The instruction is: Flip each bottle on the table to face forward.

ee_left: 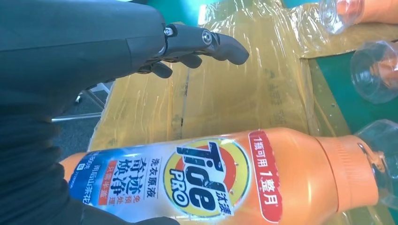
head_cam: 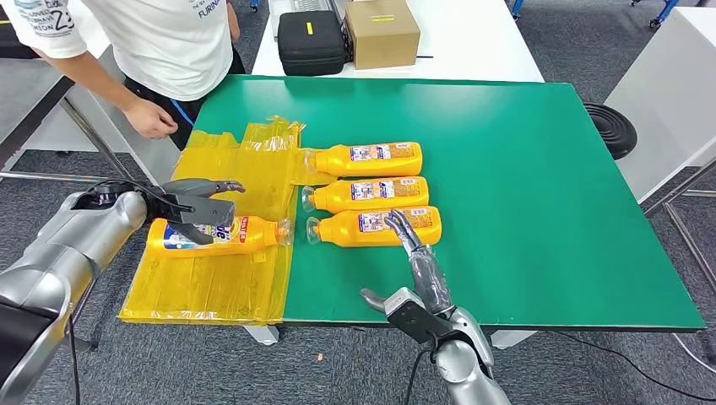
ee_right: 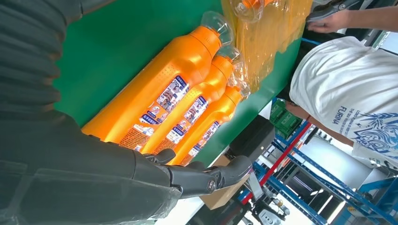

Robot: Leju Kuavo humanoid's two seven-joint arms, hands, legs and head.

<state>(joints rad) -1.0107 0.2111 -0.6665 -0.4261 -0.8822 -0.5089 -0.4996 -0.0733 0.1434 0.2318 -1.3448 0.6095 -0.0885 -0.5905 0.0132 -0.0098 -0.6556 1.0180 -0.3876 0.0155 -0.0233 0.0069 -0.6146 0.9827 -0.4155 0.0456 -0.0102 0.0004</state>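
Note:
A yellow-orange detergent bottle (head_cam: pixel 253 236) lies on its side on the yellow plastic sheet (head_cam: pixel 211 287), its front "Tide PRO" label (ee_left: pixel 206 180) facing up. My left hand (head_cam: pixel 198 207) hovers over its base end with fingers (ee_left: pixel 206 40) spread and held off the bottle. Three more bottles lie side by side on the green table (head_cam: pixel 549 211), back labels up: far (head_cam: pixel 363 159), middle (head_cam: pixel 367 194), near (head_cam: pixel 376 228). My right hand (head_cam: pixel 415 257) reaches flat toward the near bottle (ee_right: pixel 159 89), its fingertips well above the bottle's label, holding nothing.
A person in a white shirt stands at the table's far left corner, one hand (head_cam: pixel 150 118) near the sheet. A black case (head_cam: pixel 311 40) and a cardboard box (head_cam: pixel 382 32) sit on the white table behind. A black stool (head_cam: pixel 610 128) stands to the right.

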